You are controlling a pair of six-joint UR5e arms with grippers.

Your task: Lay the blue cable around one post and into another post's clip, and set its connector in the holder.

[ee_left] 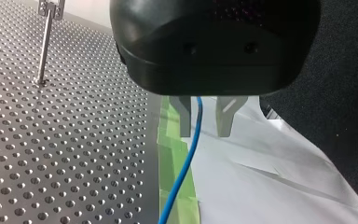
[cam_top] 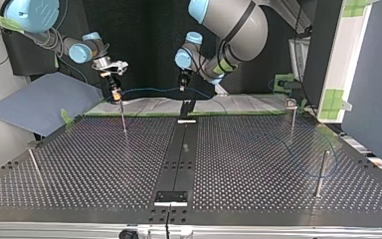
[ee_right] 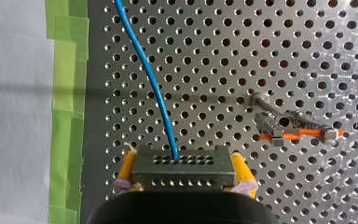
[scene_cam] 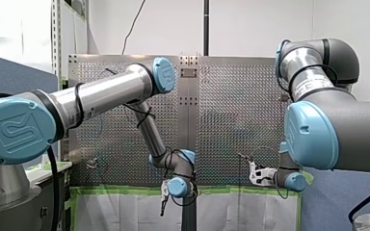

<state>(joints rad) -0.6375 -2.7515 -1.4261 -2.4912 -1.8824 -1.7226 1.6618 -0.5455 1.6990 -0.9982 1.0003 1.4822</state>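
Clamping the connector, my right pincer hovers near the table edge.

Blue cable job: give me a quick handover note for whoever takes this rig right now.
Left gripper: fingers apart, blue cable running between them.
Right gripper: shut on the connector, over the perforated table, near a clipped post.
Done: cable lifted, strung between both grippers.
Left: loop it round one post, press it into another's clip, seat the connector in the holder.
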